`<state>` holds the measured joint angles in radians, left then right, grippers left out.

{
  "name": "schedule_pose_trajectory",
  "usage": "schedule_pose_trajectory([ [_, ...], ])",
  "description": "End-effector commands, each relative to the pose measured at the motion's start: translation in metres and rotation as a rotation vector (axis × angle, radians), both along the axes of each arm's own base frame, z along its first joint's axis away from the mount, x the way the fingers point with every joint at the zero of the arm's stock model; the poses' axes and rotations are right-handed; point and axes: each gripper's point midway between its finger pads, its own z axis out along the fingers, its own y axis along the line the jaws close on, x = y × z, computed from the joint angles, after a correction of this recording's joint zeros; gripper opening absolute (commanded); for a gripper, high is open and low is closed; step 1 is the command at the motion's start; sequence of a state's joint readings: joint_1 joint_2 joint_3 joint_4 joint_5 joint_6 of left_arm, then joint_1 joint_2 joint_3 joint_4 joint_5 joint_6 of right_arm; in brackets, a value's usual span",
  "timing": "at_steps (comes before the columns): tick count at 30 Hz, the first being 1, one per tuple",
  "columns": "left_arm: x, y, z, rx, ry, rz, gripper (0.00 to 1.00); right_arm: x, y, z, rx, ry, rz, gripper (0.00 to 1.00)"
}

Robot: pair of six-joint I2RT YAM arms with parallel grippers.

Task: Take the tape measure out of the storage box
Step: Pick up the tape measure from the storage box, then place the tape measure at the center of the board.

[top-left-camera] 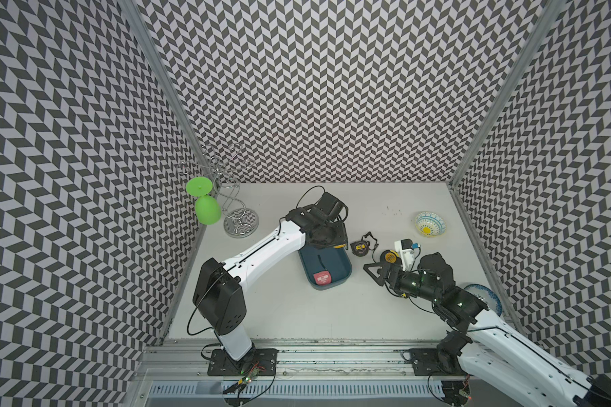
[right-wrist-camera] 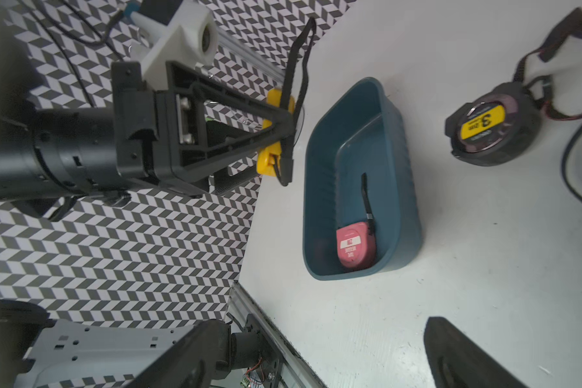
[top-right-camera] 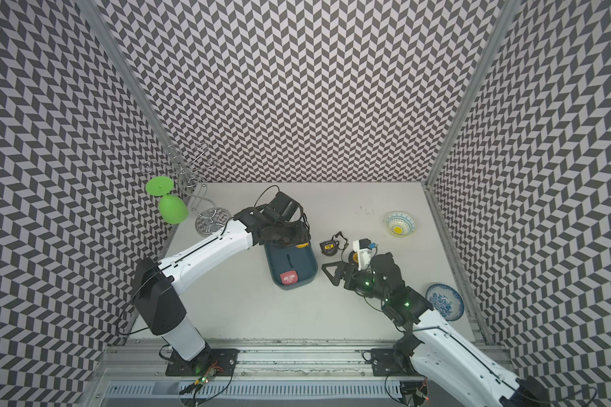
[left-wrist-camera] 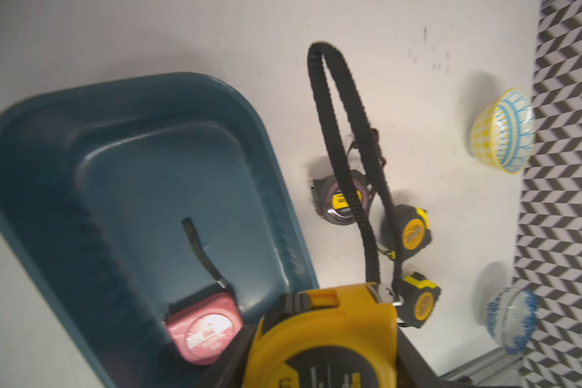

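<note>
Left gripper (right-wrist-camera: pixel 280 125) pinched a yellow-and-black plastic tape measure (left-wrist-camera: pixel 326 336), raised over the far end of the dark teal rectangular plastic storage box (top-left-camera: pixel 332 262).
A pink square tape measure (top-left-camera: pixel 322 278) lay inside at the box's near end; right gripper (top-left-camera: pixel 373 273) was just right of the box, jaws spread wide.

Green glass (top-left-camera: pixel 207 209) on wire rack (top-left-camera: pixel 241 222); yellow bowl (top-left-camera: pixel 430 224); blue bowl (top-right-camera: pixel 444 301).
</note>
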<state>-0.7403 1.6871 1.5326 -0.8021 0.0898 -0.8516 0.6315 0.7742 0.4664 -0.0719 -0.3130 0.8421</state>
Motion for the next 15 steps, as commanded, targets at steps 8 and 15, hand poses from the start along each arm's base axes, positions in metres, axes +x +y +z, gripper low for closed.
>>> schedule_pose_trajectory([
  [8, -0.019, -0.037, 0.028, -0.262, 0.044, 0.083, 0.00, 0.026, 0.018, 0.044, 0.101, -0.202, -0.134, 0.96],
  [15, -0.032, -0.045, 0.029, -0.358, 0.087, 0.101, 0.00, 0.038, 0.021, 0.040, 0.105, -0.209, -0.177, 0.86],
])
